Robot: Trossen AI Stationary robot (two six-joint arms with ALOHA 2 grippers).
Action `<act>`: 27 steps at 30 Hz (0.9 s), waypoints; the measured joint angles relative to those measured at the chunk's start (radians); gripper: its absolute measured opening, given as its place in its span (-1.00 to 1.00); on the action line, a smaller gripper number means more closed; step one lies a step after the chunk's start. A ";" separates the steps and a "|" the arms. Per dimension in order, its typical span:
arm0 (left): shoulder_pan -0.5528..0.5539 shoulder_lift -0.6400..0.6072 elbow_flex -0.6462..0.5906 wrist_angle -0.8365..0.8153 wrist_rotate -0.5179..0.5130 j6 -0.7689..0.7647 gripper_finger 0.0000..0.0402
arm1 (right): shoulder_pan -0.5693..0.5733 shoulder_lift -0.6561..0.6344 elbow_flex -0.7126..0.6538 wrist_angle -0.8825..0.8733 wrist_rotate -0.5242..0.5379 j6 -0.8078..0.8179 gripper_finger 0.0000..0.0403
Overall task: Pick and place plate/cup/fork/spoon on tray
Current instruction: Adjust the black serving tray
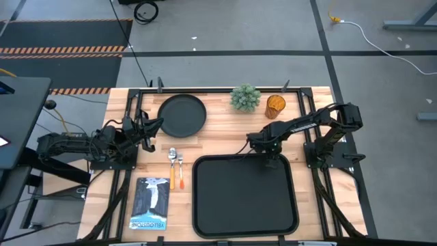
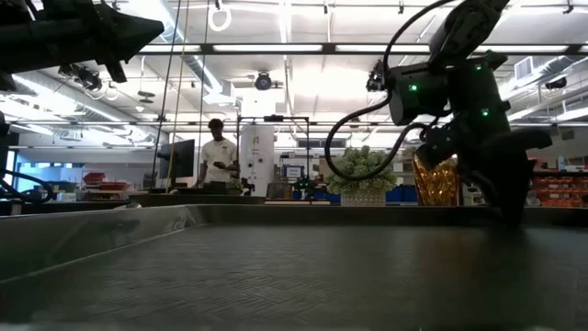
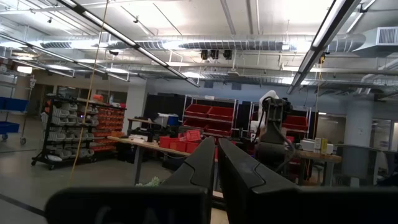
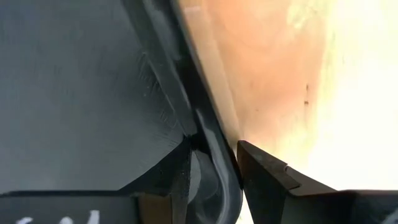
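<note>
The black rectangular tray (image 1: 246,198) lies on the wooden table, near side, right of centre. My right gripper (image 1: 266,158) is down at the tray's far rim and shut on it. The round black plate (image 1: 182,114) lies at the far left. The amber cup (image 1: 275,106) stands at the far right. The fork and spoon (image 1: 176,167) lie side by side left of the tray, orange handles toward the near edge. My left gripper (image 1: 156,128) is shut and empty, raised above the table near the plate. My right gripper pinches the tray's far rim (image 4: 214,158), near its right end. One finger (image 4: 174,174) is inside the tray and one finger (image 4: 267,177) is outside. The fingers come from above, slanting down, across the rim. The tray lies on the table.
A small green potted plant (image 1: 245,98) stands between the plate and the cup. A dark booklet (image 1: 150,203) lies at the near left, beside the tray. Bare wood shows between the plate and the tray. A person stands far off in the room (image 2: 218,152).
</note>
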 joint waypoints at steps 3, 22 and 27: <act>0.000 0.000 0.000 0.000 0.000 0.000 -0.86 | -0.008 0.000 0.000 -0.004 -0.011 0.062 -0.33; 0.000 0.000 0.000 -0.005 0.000 -0.013 -0.86 | -0.009 0.002 0.176 -0.156 0.034 0.087 -0.31; -0.001 0.000 0.000 -0.026 0.000 -0.052 -0.86 | -0.010 0.001 0.150 -0.156 0.032 0.124 -0.31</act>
